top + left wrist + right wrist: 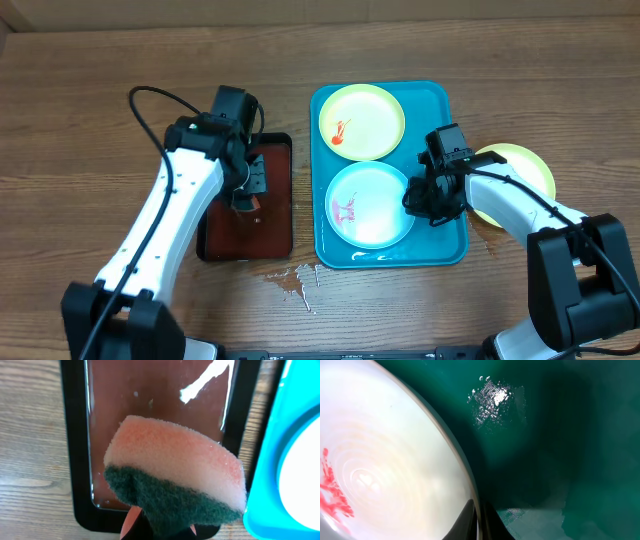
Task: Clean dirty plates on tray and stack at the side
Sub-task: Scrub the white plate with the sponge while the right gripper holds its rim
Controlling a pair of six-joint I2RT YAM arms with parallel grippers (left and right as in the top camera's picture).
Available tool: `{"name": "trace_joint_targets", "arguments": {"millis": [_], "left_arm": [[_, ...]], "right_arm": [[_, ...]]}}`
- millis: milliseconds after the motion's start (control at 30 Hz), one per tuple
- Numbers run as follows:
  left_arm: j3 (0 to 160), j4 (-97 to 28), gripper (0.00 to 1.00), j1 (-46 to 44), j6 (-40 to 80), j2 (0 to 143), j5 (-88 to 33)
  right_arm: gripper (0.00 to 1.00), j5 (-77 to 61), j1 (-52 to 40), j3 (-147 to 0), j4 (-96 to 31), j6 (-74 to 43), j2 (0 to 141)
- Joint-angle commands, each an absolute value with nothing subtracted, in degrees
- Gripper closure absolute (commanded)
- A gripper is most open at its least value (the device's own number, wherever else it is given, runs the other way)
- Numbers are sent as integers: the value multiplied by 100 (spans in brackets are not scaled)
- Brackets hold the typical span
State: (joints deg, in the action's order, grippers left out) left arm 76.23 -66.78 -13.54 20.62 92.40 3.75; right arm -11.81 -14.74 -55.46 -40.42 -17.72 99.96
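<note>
blue-white plate [368, 205] in tray [440, 100] near half: looks light, stiff, thin, probably slick where wet, so best pinched at its raised rim, where right gripper [479, 516] is clamped; left gripper [247, 192], left of tray, pinches sponge [175, 480].

The left arm [168, 215] and right arm [512, 200] share white tubular links, black joint housings and blocky black bases, with a thin black cable [132, 98] running along each.
</note>
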Motion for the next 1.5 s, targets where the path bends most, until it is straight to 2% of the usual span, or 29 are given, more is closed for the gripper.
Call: {"name": "trace_joint_targets", "arguments": {"millis": [0,200,400,633,900,1167,1467], "left_arm": [[7749,-6726,96,-1406,2255,9524,416],[7953,-6908,96,-1413,2252,9609,148],[9334,-7487,96,-1695,2255,9609,-69],[9408,-6309,96,-2840,2832,9800,-449],[9371,-5321,96,-3734,3376,11159,-805],[9373,-5212,96,-3734,3542,12171,-775],[9378,-5979,96,-3507,3760,12626,-642]], "right_arm": [[96,-1125,-1542,-5437,-4075,-1754,10031],[96,-1122,-1542,-5437,-4099,-1752,10031],[96,-1122,-1542,-5437,-4097,-1754,10031],[96,-1125,-1542,-5437,-4121,-1758,10031],[96,-1127,-1542,-5437,-4169,-1758,10031],[96,-1125,-1542,-5437,-4182,-1756,10031],[96,-1125,-1542,-5437,-4187,-1756,10031]]}}
